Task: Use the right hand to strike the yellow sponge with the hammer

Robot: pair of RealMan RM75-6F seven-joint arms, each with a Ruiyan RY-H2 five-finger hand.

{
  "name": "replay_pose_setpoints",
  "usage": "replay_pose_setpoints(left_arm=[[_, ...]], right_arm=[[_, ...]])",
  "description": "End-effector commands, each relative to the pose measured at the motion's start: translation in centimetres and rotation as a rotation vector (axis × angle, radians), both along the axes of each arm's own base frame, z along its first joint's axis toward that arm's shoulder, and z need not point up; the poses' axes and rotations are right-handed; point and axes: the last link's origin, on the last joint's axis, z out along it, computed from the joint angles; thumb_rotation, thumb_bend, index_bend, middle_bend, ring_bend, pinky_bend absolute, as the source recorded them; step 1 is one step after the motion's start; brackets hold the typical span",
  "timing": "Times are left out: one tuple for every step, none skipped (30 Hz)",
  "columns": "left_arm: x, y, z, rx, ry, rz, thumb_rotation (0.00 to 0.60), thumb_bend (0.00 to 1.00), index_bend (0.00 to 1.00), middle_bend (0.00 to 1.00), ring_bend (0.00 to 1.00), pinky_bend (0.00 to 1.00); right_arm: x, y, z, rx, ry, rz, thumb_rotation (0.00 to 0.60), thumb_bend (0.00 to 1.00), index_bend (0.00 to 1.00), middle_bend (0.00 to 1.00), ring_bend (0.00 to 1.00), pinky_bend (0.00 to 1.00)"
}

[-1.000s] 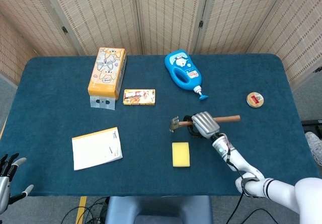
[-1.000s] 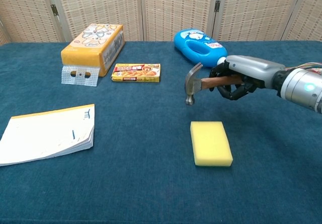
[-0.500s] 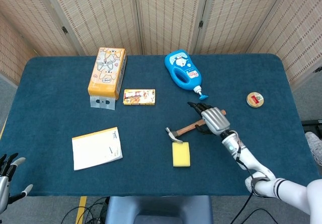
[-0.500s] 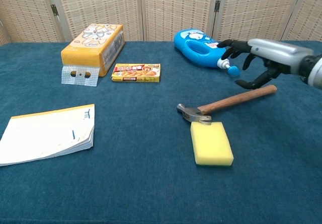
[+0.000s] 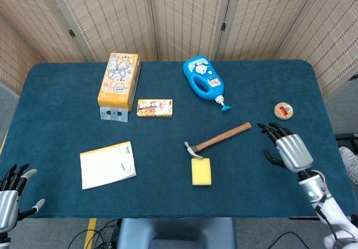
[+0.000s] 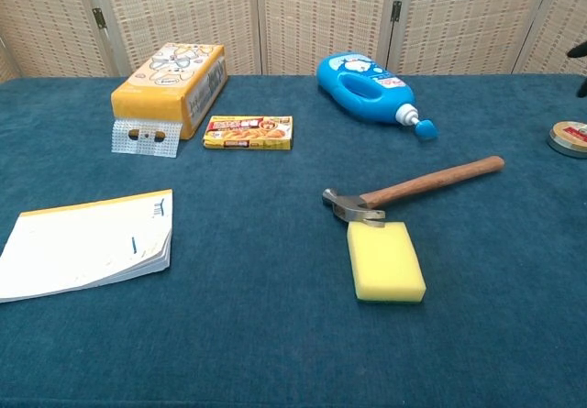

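The hammer (image 5: pixel 217 140) lies flat on the blue table (image 5: pixel 67 131), its long axis running on a diagonal: the metal head sits at the near-left end, resting on the far edge of the yellow sponge (image 5: pixel 201 171), and the wooden handle points away to the far right. In the chest view the head (image 6: pixel 351 206) touches the sponge's back edge while the handle's tip (image 6: pixel 493 162) ends well short of the small round tin (image 6: pixel 569 138).

The right hand (image 5: pixel 286 148) hovers to the right of the hammer, well apart from the handle, fingers spread and holding nothing. The left hand (image 5: pixel 11 195) shows at the near-left corner, off the table, fingers apart and empty.

Beyond the hammer lie a blue bottle (image 5: pixel 205 81), a small flat packet (image 5: pixel 155 107) and an orange box (image 5: pixel 119 80); a notepad (image 5: pixel 108 164) lies to its left.
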Motion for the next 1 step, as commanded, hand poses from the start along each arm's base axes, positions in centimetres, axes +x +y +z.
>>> replay_pose_setpoints(left_arm=[[0.54, 0.27, -0.26, 0.0, -0.008, -0.015, 0.6, 0.2, 0.24, 0.16, 0.06, 0.2]], right_arm=[[-1.1, 2.86, 1.02, -0.025, 0.007, -0.025, 0.6, 0.35, 0.17, 0.31, 0.18, 0.32]])
